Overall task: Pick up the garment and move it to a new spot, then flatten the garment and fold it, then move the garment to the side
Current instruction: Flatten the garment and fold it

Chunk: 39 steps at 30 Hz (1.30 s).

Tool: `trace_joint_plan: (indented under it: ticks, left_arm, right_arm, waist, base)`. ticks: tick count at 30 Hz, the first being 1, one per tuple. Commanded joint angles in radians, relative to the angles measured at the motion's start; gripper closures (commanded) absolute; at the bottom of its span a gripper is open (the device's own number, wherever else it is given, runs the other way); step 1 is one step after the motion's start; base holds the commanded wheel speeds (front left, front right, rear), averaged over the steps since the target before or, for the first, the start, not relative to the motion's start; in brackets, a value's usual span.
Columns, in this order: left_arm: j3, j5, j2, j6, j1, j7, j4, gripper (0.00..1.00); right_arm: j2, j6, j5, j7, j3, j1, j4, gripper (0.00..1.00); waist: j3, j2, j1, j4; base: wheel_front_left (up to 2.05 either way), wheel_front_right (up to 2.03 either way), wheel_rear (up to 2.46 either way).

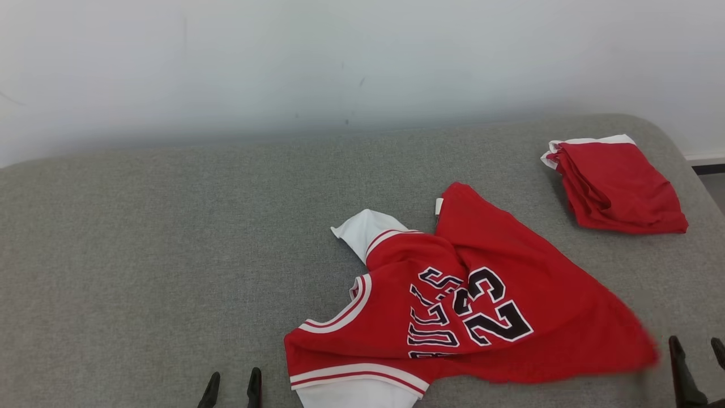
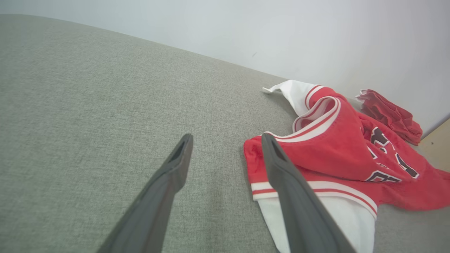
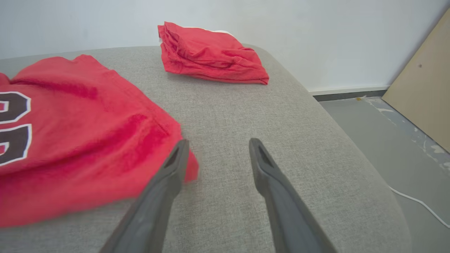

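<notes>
A red basketball jersey [image 1: 498, 317] lies crumpled on the grey fabric-covered surface [image 1: 158, 255], right of centre and close to the near edge in the head view. Its long axis runs across that view. The white-and-red-trimmed neck and armholes lie at the left and near-left end, and the hem spreads to the right, where one corner is blurred. White sleeves show at the near edge and at the far left. A ridge of cloth runs through the chest. A black, white-outlined "23" lies sideways on the chest. The word beside it is partly lost in the crease, with only letters like U, L and S legible. A folded red garment [image 1: 620, 187] with a white edge sits well apart at the far right corner, near the pale wall [image 1: 340, 56]. The left gripper [image 1: 235, 374] has its fingers spread over bare fabric just left of the jersey's shoulder, pinching nothing. The right gripper [image 3: 218, 141] also has its fingers apart with grey fabric between them, and the blurred hem corner lies just beside its left finger.
</notes>
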Motion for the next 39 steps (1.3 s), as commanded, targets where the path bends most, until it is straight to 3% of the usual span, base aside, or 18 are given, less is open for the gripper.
trace_joint_plan:
  ticks: [1, 10, 24, 30, 39]
  left_arm:
    - [-0.001, -0.008, 0.001, 0.001, -0.004, -0.003, 0.002, 0.00]
    - [-0.008, -0.010, 0.001, -0.002, -0.003, -0.003, 0.015, 0.00]
    - [-0.196, -0.023, 0.001, -0.028, 0.018, -0.003, 0.191, 0.00]
    - [-0.252, -0.049, 0.001, -0.034, -0.014, -0.003, 0.258, 0.00]
    - [-0.311, 0.002, 0.001, -0.036, -0.059, -0.002, 0.310, 0.00]
  right_arm:
    - [0.025, -0.002, -0.022, -0.012, -0.017, -0.014, 0.017, 0.00]
    - [0.107, -0.002, -0.097, -0.037, -0.061, -0.006, 0.085, 0.00]
    - [0.148, -0.002, -0.073, -0.049, -0.045, -0.115, 0.294, 0.00]
    - [0.160, -0.002, -0.070, -0.052, -0.039, -0.165, 0.346, 0.00]
    - [0.170, -0.002, -0.072, -0.052, -0.038, -0.205, 0.364, 0.00]
  waist:
    - [0.000, -0.0001, -0.0001, 0.001]
    - [0.009, -0.0001, -0.0001, 0.010]
    - [0.004, -0.0001, -0.0001, 0.012]
    - [0.010, -0.0001, -0.0001, 0.006]
    - [0.023, -0.0001, -0.0001, 0.015]
  base:
    - [0.00, 0.00, 0.00]
    - [0.00, 0.00, 0.00]
    - [0.00, 0.00, 0.00]
    - [0.00, 0.00, 0.00]
    - [0.00, 0.00, 0.00]
